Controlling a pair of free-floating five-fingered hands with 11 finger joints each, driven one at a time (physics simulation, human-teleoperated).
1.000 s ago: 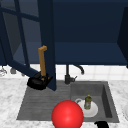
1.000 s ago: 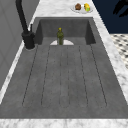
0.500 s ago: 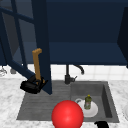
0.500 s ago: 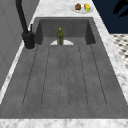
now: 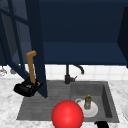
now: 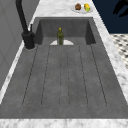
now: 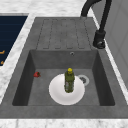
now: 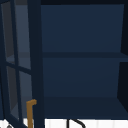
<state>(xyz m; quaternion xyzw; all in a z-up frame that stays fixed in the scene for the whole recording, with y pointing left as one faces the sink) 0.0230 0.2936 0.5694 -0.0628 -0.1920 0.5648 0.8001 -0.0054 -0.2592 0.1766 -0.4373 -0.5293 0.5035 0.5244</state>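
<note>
Dark wall cabinet (image 5: 82, 37): left hand (image 5: 26, 88) apparently curled round brass door handle (image 5: 31, 66) above it; swing steadily.

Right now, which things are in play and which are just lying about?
In play:
left hand, curled round the cabinet door handle
cabinet door, swung open

Lying about:
green bottle upright on white plate in the sink
faucet
red ball
right hand
</note>
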